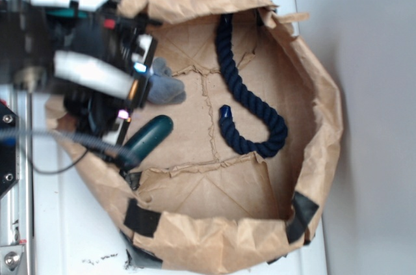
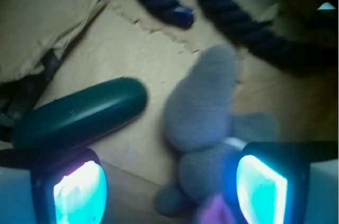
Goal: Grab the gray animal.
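Note:
The gray animal [image 1: 166, 85] [image 2: 204, 123] is a fuzzy gray plush lying on the brown paper floor at the left of the bag. My gripper [image 1: 132, 90] [image 2: 169, 189] hangs over its near end with the jaws open. In the wrist view the toy's lower part lies between the glowing cyan pads [image 2: 260, 188], close against the right one, with a wide gap to the left pad [image 2: 79, 192]. A pink patch shows at the toy's bottom edge. The arm hides part of the toy in the exterior view.
A dark green oblong capsule [image 1: 148, 136] [image 2: 79, 113] lies just beside the toy, near the left finger. A navy rope [image 1: 250, 99] [image 2: 238, 20] curves across the middle. Crumpled brown paper walls [image 1: 325, 125] ring the floor, on a white surface [image 1: 71, 223].

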Robot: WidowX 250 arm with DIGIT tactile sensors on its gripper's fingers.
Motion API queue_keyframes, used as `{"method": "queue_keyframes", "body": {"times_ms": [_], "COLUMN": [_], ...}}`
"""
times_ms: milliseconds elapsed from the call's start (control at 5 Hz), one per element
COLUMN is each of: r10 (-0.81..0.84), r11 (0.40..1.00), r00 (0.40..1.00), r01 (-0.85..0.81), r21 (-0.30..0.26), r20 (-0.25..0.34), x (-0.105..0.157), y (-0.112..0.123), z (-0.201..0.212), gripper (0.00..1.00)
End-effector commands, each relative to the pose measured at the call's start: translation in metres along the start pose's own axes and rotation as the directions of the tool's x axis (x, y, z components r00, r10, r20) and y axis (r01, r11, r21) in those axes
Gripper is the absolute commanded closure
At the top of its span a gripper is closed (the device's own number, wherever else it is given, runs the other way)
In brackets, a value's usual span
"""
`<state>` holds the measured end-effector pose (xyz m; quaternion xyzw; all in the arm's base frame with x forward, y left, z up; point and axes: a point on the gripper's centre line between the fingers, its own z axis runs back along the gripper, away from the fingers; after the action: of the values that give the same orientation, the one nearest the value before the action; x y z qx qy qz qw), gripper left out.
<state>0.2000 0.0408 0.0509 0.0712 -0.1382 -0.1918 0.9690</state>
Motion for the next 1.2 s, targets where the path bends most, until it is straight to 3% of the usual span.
{"method": "queue_keyframes", "body": {"times_ms": [0,400,600,1000], "r10": [0.029,0.096,0.124,0.124], "r11": [0.996,0.992,0.989,0.989], "r00": [0.999,0.995,0.992,0.99], "r01": [-0.031,-0.098,-0.127,-0.129], "r21": [0.083,0.082,0.083,0.075], "r20": [0.026,0.025,0.035,0.059], "x": [0.026,0.042,0.046,0.048], "y": [-0.012,-0.009,-0.008,-0.008], "z": [-0.023,-0.016,-0.016,-0.015], "gripper": [0.0,0.0,1.0,1.0]}}
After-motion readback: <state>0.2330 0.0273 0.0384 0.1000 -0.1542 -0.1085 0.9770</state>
